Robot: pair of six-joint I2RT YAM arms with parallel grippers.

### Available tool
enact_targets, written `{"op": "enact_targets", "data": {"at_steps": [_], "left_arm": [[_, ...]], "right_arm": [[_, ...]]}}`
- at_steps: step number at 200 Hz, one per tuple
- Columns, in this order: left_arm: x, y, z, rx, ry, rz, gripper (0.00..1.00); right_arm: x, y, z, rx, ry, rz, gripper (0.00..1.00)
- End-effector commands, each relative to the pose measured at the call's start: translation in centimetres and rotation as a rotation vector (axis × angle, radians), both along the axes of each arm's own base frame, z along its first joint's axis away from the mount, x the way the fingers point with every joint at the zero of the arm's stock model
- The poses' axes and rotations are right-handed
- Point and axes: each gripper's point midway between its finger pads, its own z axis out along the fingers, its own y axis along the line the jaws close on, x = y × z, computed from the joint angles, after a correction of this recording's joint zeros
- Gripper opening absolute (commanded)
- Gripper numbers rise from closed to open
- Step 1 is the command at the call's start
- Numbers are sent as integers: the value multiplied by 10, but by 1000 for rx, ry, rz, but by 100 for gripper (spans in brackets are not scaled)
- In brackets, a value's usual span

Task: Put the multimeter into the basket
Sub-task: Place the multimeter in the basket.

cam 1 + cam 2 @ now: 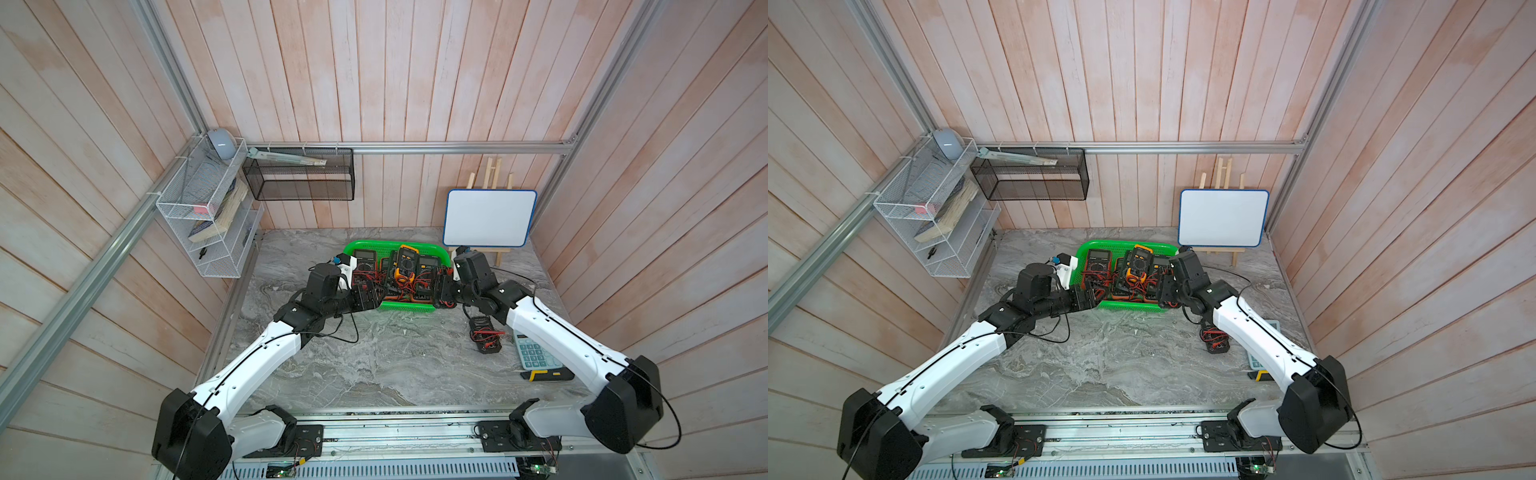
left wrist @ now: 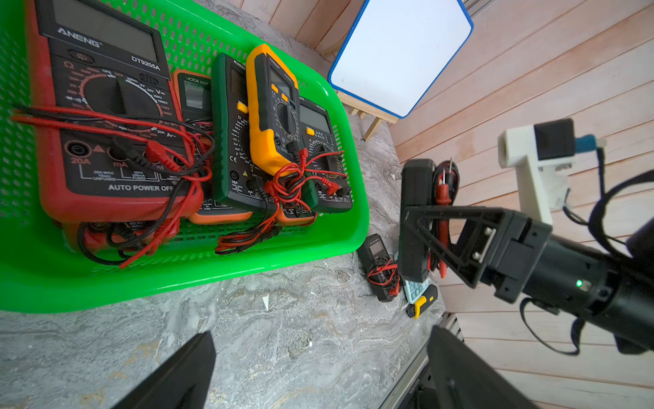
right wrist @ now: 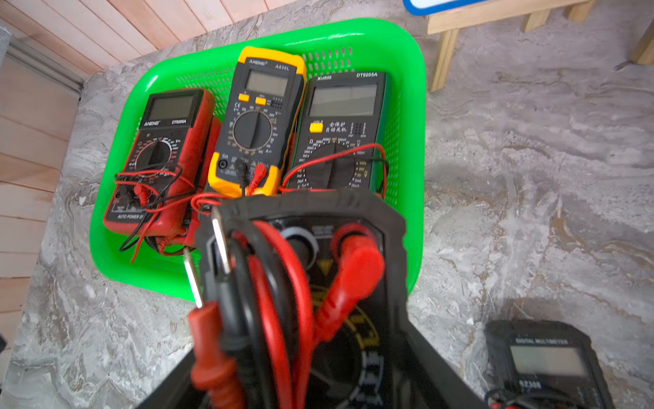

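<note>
Gripping black multimeter [image 3: 320, 230] in right tool [image 2: 421, 233], hovering near basket [image 2: 184, 279]; holding left tool [image 2: 320, 334] wide open, empty.

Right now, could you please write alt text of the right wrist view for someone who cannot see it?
The right claw holds a black multimeter wrapped in red and black leads, hiding part of the green basket. Inside lie a red multimeter, a yellow multimeter and a dark green multimeter; a second black multimeter lies on the table.
</note>
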Motion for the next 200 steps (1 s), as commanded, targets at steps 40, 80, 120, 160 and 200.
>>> {"op": "enact_targets", "data": {"at_steps": [40,80,120,160,200], "left_arm": [[10,12,17,50,-63,21,100],[13,16,17,55,-64,28,100],[14,21,14,61,-56,40,100],[14,23,14,63,-53,46,100],[13,26,12,65,-52,55,100]], "right_arm": [[65,2,13,-21,-58,-20,32],[98,7,-4,-49,-28,-28,36],[116,16,-22,-66,11,-10,40],[124,19,-39,-88,44,-12,63],[126,20,-40,-94,48,-11,91]]}}
